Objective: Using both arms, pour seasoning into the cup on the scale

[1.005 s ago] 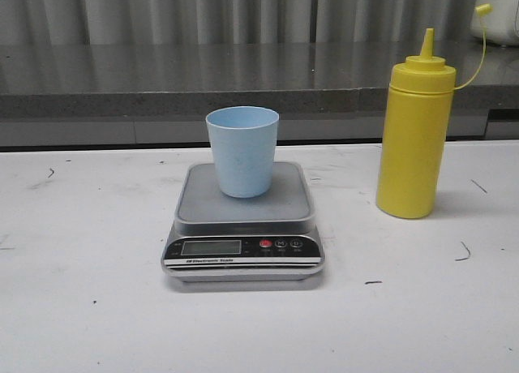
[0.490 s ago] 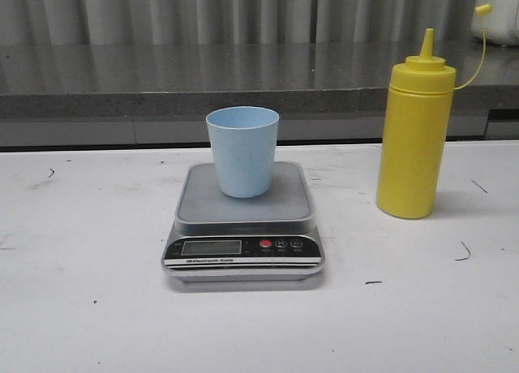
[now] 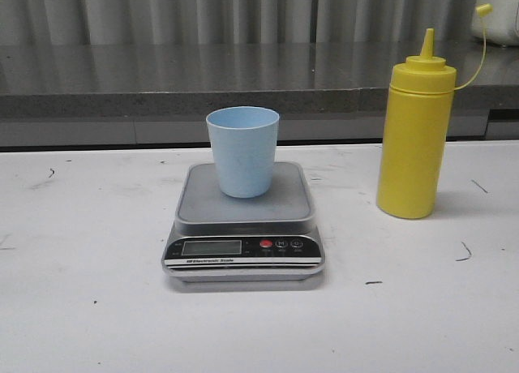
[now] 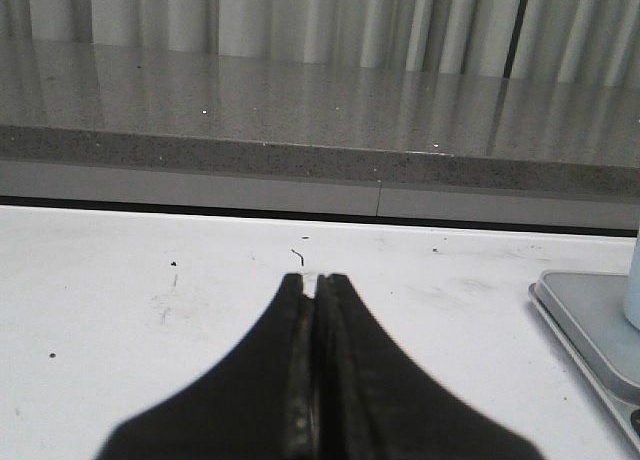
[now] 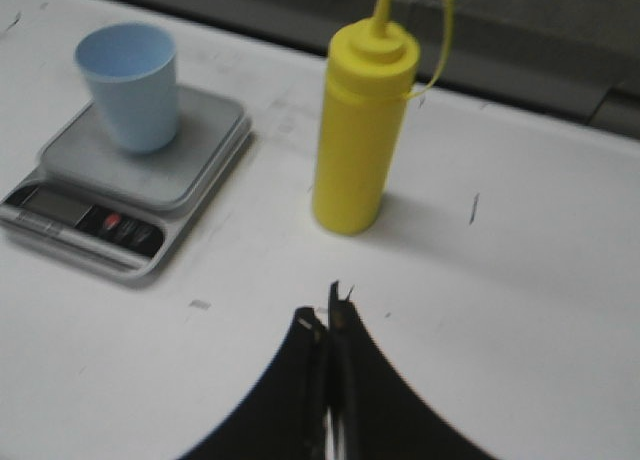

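Beyond the closed right gripper (image 5: 330, 315) — the seasoning (image 5: 362, 140), upright, untouched.

A white scuffed table (image 3: 89, 308) meets a grey speckled ledge (image 3: 162, 81) below pale corrugated wall panels (image 3: 203, 12).

The scale (image 3: 243, 227) carries the only lettering. On its black front panel, just below the LCD display (image 3: 212, 246), a small white line appears to read "Electronic Scale". The display itself shows no legible digits. The marks on the buttons (image 3: 281, 244) beside it are too small to read.
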`<act>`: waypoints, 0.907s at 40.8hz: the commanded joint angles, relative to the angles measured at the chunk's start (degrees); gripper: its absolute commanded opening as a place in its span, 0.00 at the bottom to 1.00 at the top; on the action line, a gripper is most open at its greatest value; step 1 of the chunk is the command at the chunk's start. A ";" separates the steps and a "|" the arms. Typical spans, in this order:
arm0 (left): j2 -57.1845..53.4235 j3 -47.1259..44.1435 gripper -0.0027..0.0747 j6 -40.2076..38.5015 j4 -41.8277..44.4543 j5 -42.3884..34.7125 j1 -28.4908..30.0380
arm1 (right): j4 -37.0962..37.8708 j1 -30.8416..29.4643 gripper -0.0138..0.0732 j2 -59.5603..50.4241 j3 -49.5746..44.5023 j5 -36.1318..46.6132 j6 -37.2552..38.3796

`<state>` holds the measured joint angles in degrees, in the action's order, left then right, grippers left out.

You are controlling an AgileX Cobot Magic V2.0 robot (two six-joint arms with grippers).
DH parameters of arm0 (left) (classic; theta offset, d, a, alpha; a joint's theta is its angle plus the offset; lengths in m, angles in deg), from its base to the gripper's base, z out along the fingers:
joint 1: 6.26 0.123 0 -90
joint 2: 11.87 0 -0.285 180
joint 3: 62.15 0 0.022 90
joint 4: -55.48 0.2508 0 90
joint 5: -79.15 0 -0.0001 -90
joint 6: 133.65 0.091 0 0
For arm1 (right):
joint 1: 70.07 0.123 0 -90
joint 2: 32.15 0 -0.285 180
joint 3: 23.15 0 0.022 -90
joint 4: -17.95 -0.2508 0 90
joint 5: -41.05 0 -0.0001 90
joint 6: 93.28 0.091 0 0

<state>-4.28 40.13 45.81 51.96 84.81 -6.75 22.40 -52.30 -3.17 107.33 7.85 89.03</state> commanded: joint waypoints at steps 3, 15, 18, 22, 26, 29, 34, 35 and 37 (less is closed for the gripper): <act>-1.38 -0.90 0.01 -0.26 -0.57 -4.28 0.08 | 0.49 -6.76 0.02 -7.96 -10.72 23.03 -0.58; -1.38 -0.90 0.01 -0.26 -0.57 -4.28 0.08 | -2.94 -12.62 0.02 -21.80 -28.81 36.75 -0.53; -1.38 -0.90 0.01 -0.26 -0.57 -4.28 0.08 | -3.09 -12.75 0.02 -22.93 -29.03 35.50 -0.53; -1.25 -0.90 0.01 -0.26 -0.57 -4.28 0.08 | -3.09 -12.88 0.02 -22.90 -29.03 35.68 -0.53; -1.25 -0.90 0.01 -0.26 -0.57 -4.28 0.08 | -3.09 -12.88 0.02 -22.84 -29.03 35.67 -0.53; -1.25 -0.90 0.01 -0.26 -0.57 -4.28 0.08 | -3.09 -12.88 0.02 -22.84 -29.03 35.67 -0.53; -1.25 -0.90 0.01 -0.26 -0.57 -4.28 0.08 | -3.09 -12.88 0.02 -22.84 -29.03 35.67 -0.53; -1.25 -0.90 0.01 -0.26 -0.57 -4.28 0.08 | -3.09 -12.88 0.02 -22.84 -29.03 35.67 -0.53; -1.25 -0.90 0.01 -0.26 -0.57 -4.28 0.08 | -3.09 -12.88 0.02 -22.84 -29.03 35.67 -0.53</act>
<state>-4.28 40.13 45.81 51.84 84.93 -6.75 19.42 -64.87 -24.91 78.09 38.57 89.03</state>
